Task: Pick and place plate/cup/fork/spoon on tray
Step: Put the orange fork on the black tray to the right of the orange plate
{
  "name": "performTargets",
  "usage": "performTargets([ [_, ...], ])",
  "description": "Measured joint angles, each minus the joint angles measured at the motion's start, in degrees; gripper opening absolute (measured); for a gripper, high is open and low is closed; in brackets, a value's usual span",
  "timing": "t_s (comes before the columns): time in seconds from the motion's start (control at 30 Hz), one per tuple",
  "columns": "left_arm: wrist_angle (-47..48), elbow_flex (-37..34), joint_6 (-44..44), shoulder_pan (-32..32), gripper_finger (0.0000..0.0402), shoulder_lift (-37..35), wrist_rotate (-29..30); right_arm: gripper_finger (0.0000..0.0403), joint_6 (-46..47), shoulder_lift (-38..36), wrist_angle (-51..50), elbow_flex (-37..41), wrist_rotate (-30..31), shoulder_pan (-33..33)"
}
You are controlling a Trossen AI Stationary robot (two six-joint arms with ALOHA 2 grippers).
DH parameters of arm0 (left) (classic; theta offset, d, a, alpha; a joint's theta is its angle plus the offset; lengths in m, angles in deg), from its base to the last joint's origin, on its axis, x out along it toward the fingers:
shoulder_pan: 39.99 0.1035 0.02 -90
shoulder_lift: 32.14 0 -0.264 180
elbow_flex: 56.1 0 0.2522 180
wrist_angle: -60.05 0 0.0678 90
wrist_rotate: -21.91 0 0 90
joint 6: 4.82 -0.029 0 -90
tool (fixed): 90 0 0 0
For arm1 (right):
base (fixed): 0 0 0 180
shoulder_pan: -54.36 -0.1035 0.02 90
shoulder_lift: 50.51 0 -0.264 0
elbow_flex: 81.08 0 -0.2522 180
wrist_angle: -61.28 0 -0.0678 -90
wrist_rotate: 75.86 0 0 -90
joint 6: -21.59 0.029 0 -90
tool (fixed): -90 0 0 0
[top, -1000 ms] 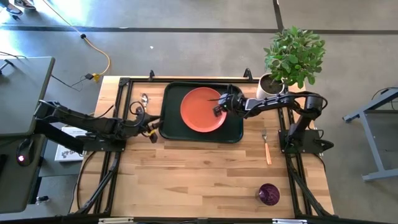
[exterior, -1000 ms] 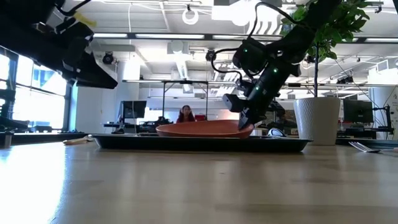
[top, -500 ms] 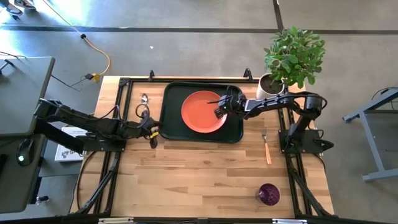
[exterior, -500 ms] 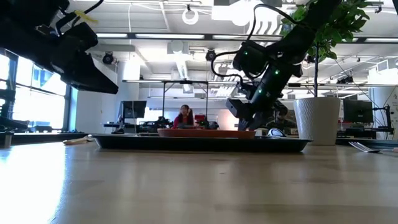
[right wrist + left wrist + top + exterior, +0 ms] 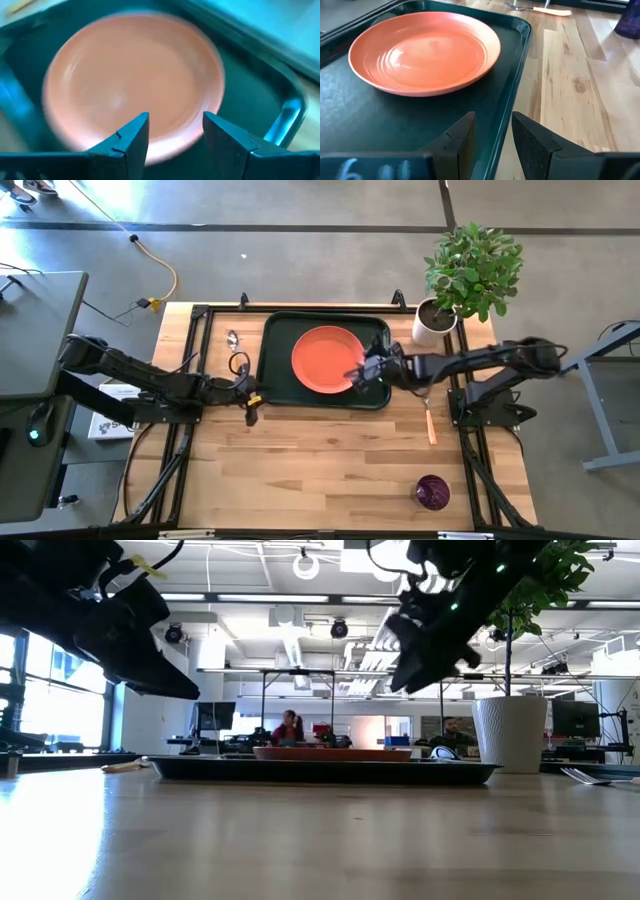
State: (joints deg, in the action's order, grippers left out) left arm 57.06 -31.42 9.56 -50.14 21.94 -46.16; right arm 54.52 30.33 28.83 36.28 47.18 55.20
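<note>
The orange-red plate lies flat on its base in the dark green tray. My right gripper hovers open above the plate's near right rim, touching nothing; its wrist view shows the plate beyond the parted fingers. My left gripper hangs open above the tray's near left corner, and the tray's rim runs below the gap between its fingers. The spoon lies left of the tray. The fork lies right of it. The purple cup stands near the table's front right.
A white pot with a green plant stands at the far right, close behind my right arm. Black frame rails run along the table's left and right sides. Bare wood spreads between the tray and the near edge. People sit in the room beyond the table.
My right gripper has let go of the plate's right rim, then risen and pulled back toward the table's near right. The plate, tilted with its right side raised, has dropped flat onto the tray. My left gripper has drifted a little toward the near edge.
</note>
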Motion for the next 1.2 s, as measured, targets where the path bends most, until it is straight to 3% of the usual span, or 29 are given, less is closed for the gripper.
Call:
performTargets([
  [0.3,-8.1,0.0,-3.7,0.0,0.0120,2.5,1.0,0.0122,19.1,-3.7,-18.3,-0.7,-3.5,-13.4],
  [0.5,-10.4,0.0,-7.7,0.0,0.0128,2.8,1.8,0.0082,17.3,-3.7,-20.0,-3.1,-12.9,-21.0],
  [0.67,-10.5,0.0,-10.7,0.0,0.0133,2.8,1.9,0.0042,13.6,-3.6,-11.6,-6.0,-13.9,-25.1],
  [0.83,-11.0,0.7,-12.1,-0.2,0.0133,2.8,2.0,0.0011,-1.3,-3.6,7.9,-6.6,-17.9,-27.3],
  [0.93,-11.0,1.2,-12.1,-1.0,0.0133,2.8,2.8,0.0002,-10.5,-3.6,13.8,-6.6,-21.1,-27.1],
  [1.0,-10.9,1.2,-11.7,-1.7,0.0133,2.8,5.1,0.0002,-13.2,-3.3,15.1,-6.6,-16.4,-26.6],
  [1.07,-10.6,1.3,-11.3,-2.4,0.0133,2.8,7.8,0.0002,-12.7,-2.7,14.6,-6.6,-7.3,-25.6],
  [1.13,-10.1,1.3,-10.2,-2.8,0.0133,2.7,10.2,0.0001,-5.2,-2.7,9.1,-6.6,2.9,-24.0],
  [1.2,-9.5,1.3,-9.2,-3.0,0.0133,2.7,11.8,0.0000,4.8,-3.3,-0.5,-6.6,5.7,-21.7],
])
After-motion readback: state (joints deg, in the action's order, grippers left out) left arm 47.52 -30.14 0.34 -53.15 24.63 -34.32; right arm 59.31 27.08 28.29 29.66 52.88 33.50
